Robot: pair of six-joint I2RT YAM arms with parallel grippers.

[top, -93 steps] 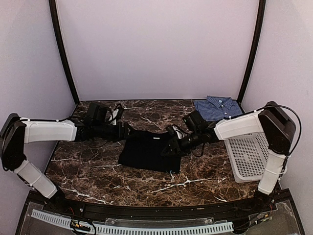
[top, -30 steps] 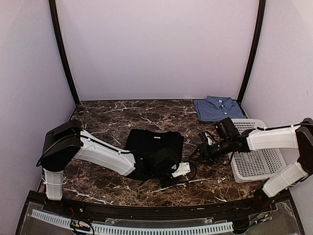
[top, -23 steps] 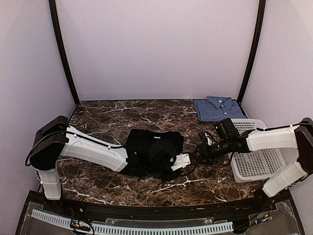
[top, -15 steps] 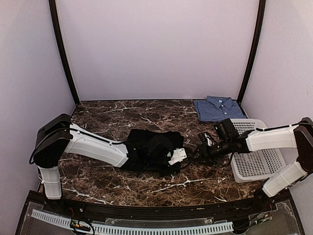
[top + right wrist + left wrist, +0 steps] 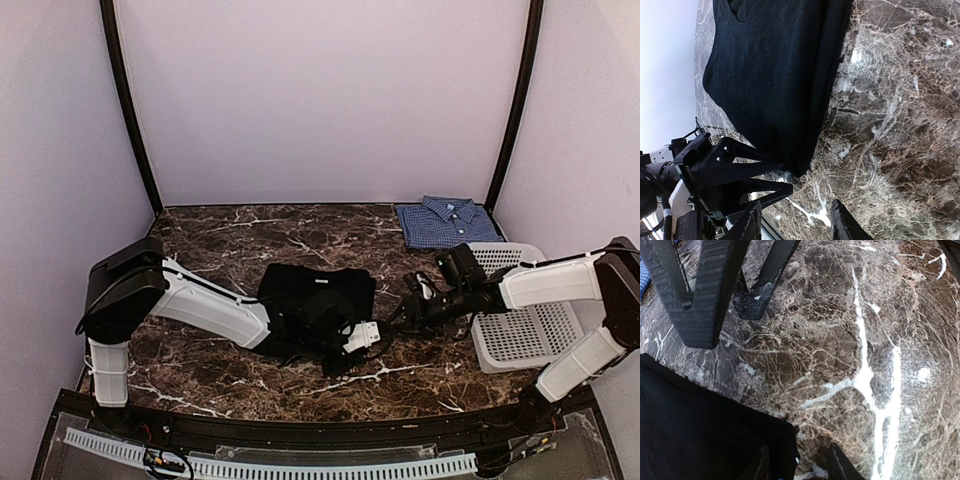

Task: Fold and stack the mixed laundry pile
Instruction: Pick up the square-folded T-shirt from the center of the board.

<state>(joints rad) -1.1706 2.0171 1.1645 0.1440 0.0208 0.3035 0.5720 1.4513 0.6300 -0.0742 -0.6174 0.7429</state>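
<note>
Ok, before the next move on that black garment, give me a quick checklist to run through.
1. Black garment lying folded flat: ok.
2. Left gripper open, straddling the garment's near corner: ok.
3. Corner actually gripped: not ok, not yet.
4. Right gripper open and empty beside the garment's edge: ok.
5. Clearance between both grippers at that corner: not ok, crowded.
6. Checked shirt folded at the far right: ok.

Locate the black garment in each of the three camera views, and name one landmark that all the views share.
Top external: the black garment lies at the middle of the table.
Left wrist: it fills the bottom left corner.
Right wrist: it runs from the upper left to the centre.
Shared landmark: the white-veined marble table.
</note>
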